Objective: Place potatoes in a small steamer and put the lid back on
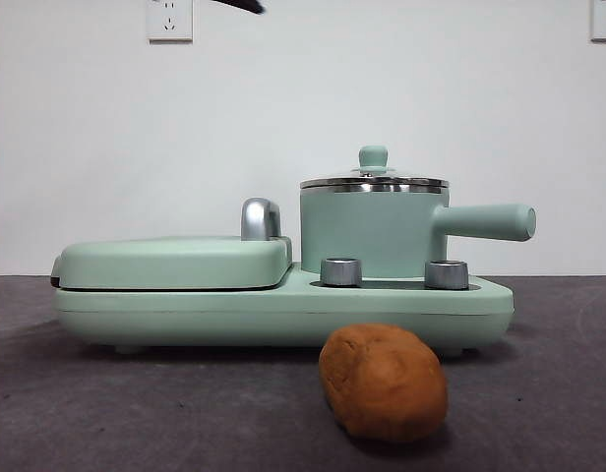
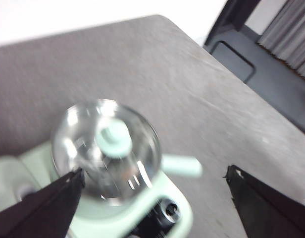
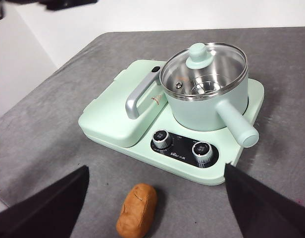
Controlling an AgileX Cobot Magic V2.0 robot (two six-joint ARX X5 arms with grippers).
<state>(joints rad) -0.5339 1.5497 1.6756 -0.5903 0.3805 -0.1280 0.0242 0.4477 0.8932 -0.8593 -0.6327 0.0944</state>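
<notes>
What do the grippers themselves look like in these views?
The left gripper shows two flat matte-black jaws tapering to wedge tips, with slightly ragged edges. The right gripper shows the same plain black wedges. No cables, markings or padding visible.

The potato (image 1: 384,382) is one oval orange-brown lump with a matte, rough skin, lying on its side on the grey bench (image 1: 559,393) near its front edge, apart from the other task items. The small steamer (image 1: 372,234) is a mint-green cylindrical pot with a silver rim, standing upright farther back, its straight side handle (image 1: 485,221) level. The lid (image 1: 374,177), glass with a steel rim and a mint-green knob (image 3: 198,53), sits closed and flat on the pot.
</notes>
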